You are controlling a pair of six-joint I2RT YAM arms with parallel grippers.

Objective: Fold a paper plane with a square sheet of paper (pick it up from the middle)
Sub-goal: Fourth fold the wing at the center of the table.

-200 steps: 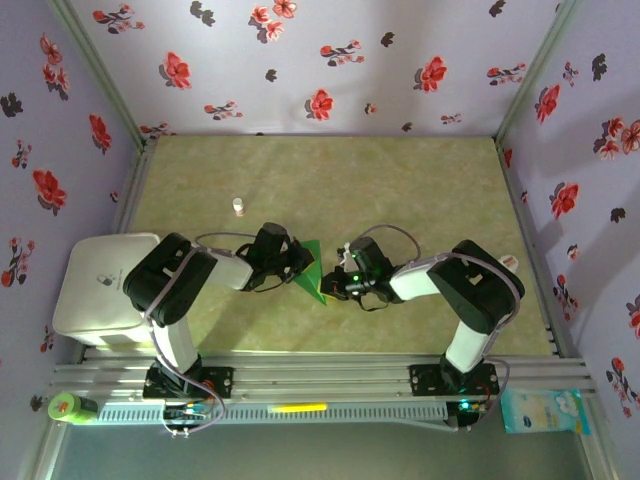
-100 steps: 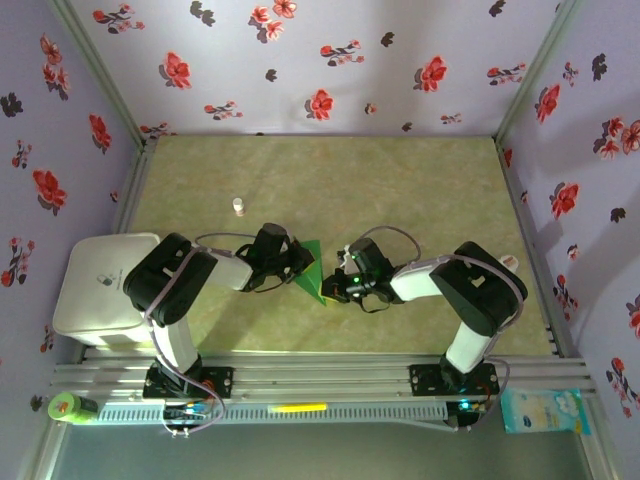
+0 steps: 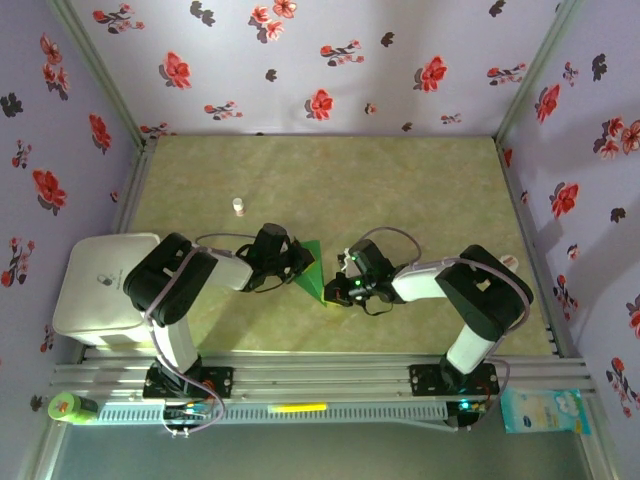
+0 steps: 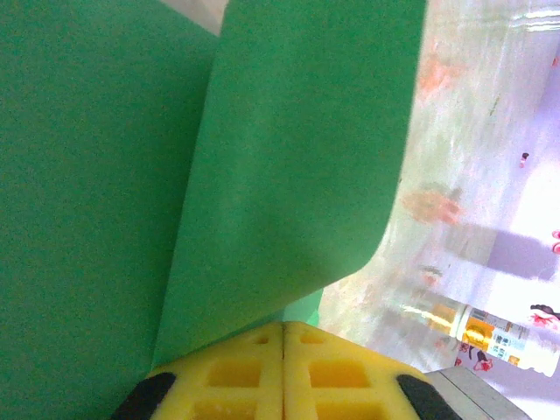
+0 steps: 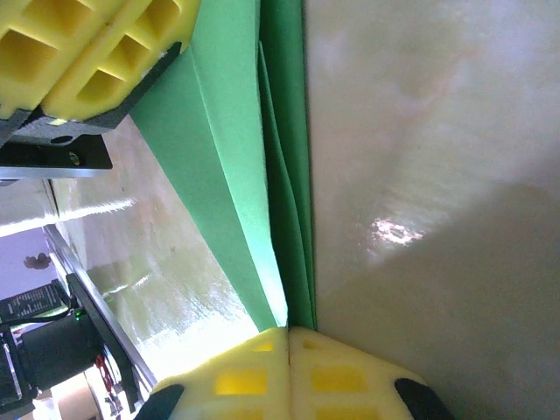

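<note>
the overhead view is evenly and softly lit from above and fairly sharp across the table [image 3: 400, 180], with faint shadows under the arms [image 3: 175, 285] and a broad grey one on the right wall [image 3: 560, 240]. straight edges bow slightly toward the corners. at the left wrist the green paper [image 4: 289, 157] sits too close and blurs to flat colour; the right side washes out to white, and a small bottle [image 4: 503, 337] is fairly sharp. at the right wrist a glare spot sits on the table, a dark shadow covers the lower right, and the yellow pads [image 5: 350, 350] of the right tool [image 5: 289, 331] look soft.
</note>
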